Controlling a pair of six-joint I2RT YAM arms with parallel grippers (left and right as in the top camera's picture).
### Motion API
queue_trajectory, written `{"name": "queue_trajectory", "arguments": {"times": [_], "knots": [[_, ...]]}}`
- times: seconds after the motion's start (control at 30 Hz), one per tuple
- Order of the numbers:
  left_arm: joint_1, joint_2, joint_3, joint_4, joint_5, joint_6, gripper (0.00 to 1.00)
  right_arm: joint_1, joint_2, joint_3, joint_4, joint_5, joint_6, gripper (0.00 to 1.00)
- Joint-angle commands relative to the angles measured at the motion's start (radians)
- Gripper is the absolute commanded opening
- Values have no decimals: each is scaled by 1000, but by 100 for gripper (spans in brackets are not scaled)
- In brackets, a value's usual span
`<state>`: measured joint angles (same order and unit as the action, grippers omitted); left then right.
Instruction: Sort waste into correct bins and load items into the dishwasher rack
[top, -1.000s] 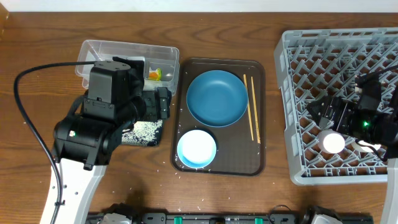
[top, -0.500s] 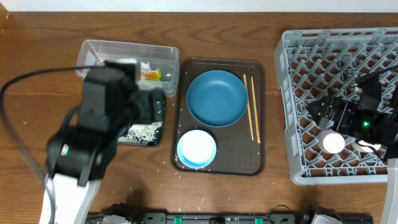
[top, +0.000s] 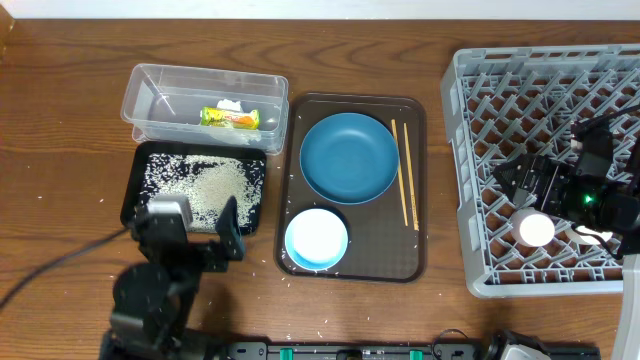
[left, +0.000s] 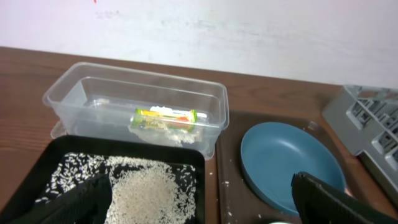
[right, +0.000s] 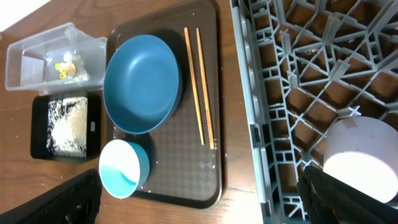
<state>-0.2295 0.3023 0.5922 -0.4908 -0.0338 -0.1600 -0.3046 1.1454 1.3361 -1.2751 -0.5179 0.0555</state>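
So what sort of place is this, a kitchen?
Probably a test bench set up like a kitchen clean-up station: a wooden table holds a grey dishwasher rack, a brown serving tray with a blue plate, and a black tray of rice.

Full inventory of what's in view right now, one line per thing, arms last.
tub: one, clear, far left
wrapper: one, green, yellow and orange, in the tub
tissue: one, white, in the tub
black tray: one, beside the tub
rice: loose, white, in the black tray
brown tray: one, centre
plate: one, blue, on the brown tray
bowl: one, white, blue rim, on the brown tray
chopsticks: two, wooden, right of the plate
rack: one, grey, right
cups: two, pale, in the rack
table: one, brown wood
left gripper: open, empty
right gripper: open, empty, over the rack
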Motion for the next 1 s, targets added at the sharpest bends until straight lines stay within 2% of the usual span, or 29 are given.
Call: {"name": "queue_trajectory", "arguments": {"times": [0.0,0.27,0.6,0.97], "knots": [[6,-112,-101,38,-15,10,95,11,-3,9,-1,-2,-8,99],[6,-302,-332,133,-7,10,95,11,-3,9,-1,-2,-8,99],[6,-301,-589,425,0,-40,95,11,-3,9,-1,-2,-8,99],[6,-298,-588,422,-1,-39,95,11,-3,9,0,-2,-8,99]]}}
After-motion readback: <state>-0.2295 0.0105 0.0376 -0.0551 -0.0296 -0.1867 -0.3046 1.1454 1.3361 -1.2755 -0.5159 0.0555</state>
